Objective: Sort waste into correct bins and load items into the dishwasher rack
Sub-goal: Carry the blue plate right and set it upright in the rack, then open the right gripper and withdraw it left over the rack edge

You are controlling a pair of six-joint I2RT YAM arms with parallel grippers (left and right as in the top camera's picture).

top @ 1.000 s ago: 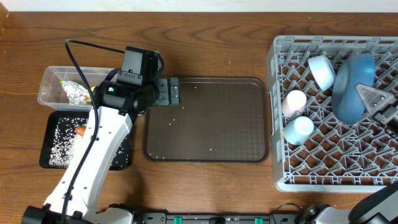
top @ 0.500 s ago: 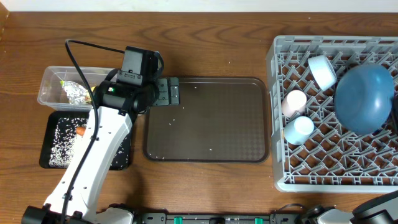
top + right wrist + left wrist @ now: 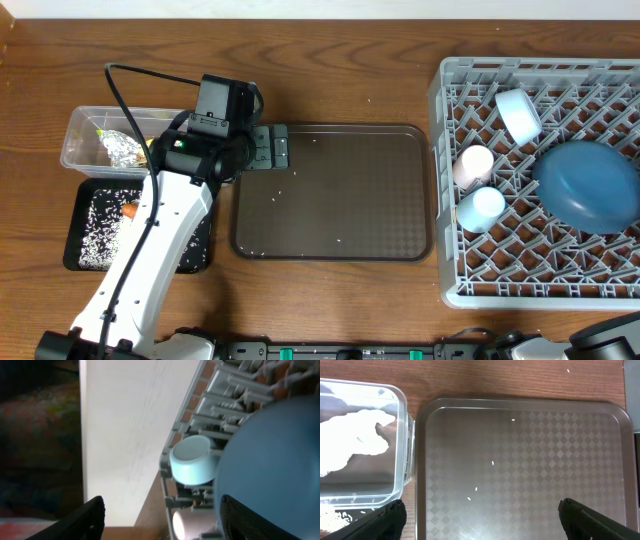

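**Right gripper standing clear of the plate in the rack**

The right gripper (image 3: 161, 510) is shown only in its own wrist view, with its jaws spread and nothing between them. The large round blue plate (image 3: 270, 445) lies ahead of it and off to one side, beyond one finger rather than between the two, and no contact can be made out. From above, the plate is seen resting in the right half of the large square grey plastic dishwasher rack (image 3: 450, 292), near the small light blue cup (image 3: 482, 207) and the small pale pink cup (image 3: 473, 163). Being round, the plate offers no long axis. Any retreat is judged to depend on backing away from that side without brushing the rim. The left gripper (image 3: 480, 510), likewise spread and empty, hangs over the dark brown serving tray (image 3: 545, 460), where loose white rice grains (image 3: 493, 463) lie. For these grains the left arm is the nearer.
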